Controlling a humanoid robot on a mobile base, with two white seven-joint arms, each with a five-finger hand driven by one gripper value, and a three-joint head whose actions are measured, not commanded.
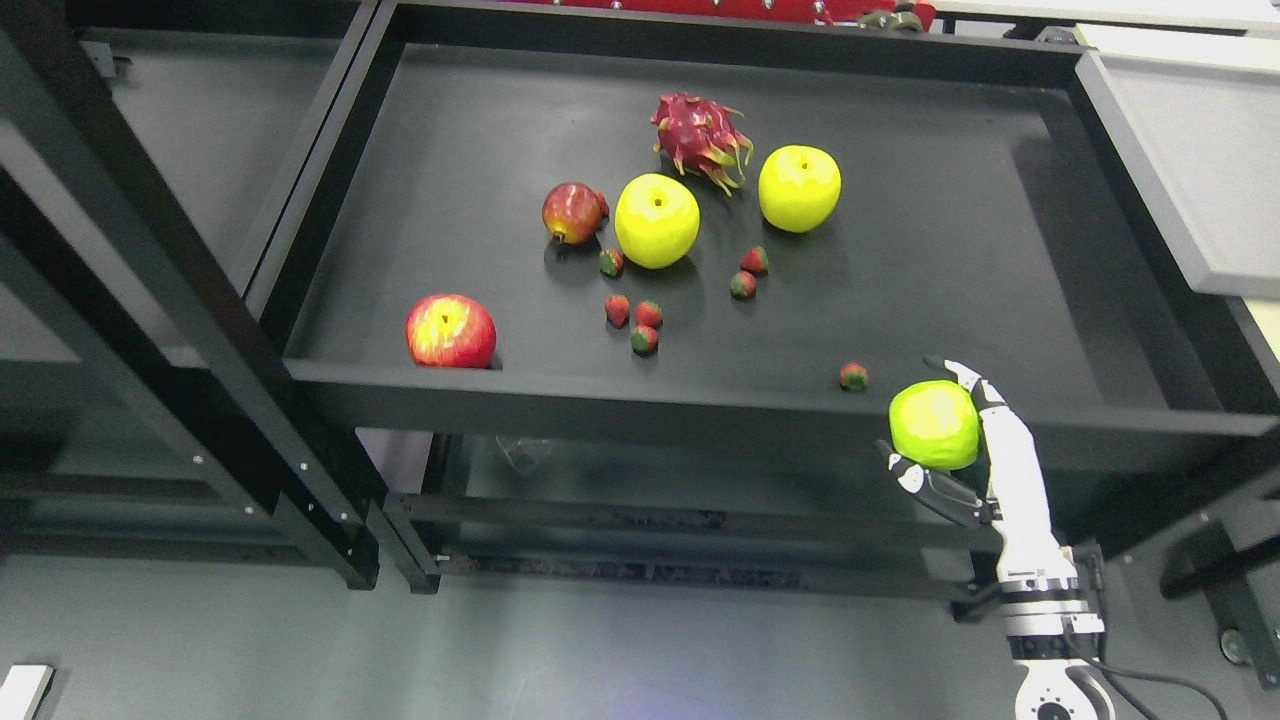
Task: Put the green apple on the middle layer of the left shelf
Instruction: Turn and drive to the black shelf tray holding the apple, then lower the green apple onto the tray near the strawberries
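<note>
A: Head view: the green apple is seen clasped in the right robot hand, held just in front of the near rim of the black tray shelf, at its right end. One finger is curled over the top of the fruit and the thumb is tucked beneath it. The left robot hand is not shown.

B: How is the carry best handled from here?

A: The grasp is probably best kept firm, since the fruit is round and smooth. The apple should be lifted clear of the rim, and the small strawberry near it should be avoided. The left shelf stands right beside the tray shelf at the far left, so its black uprights must be cleared on the way. The middle layer cannot be told with certainty.
</note>
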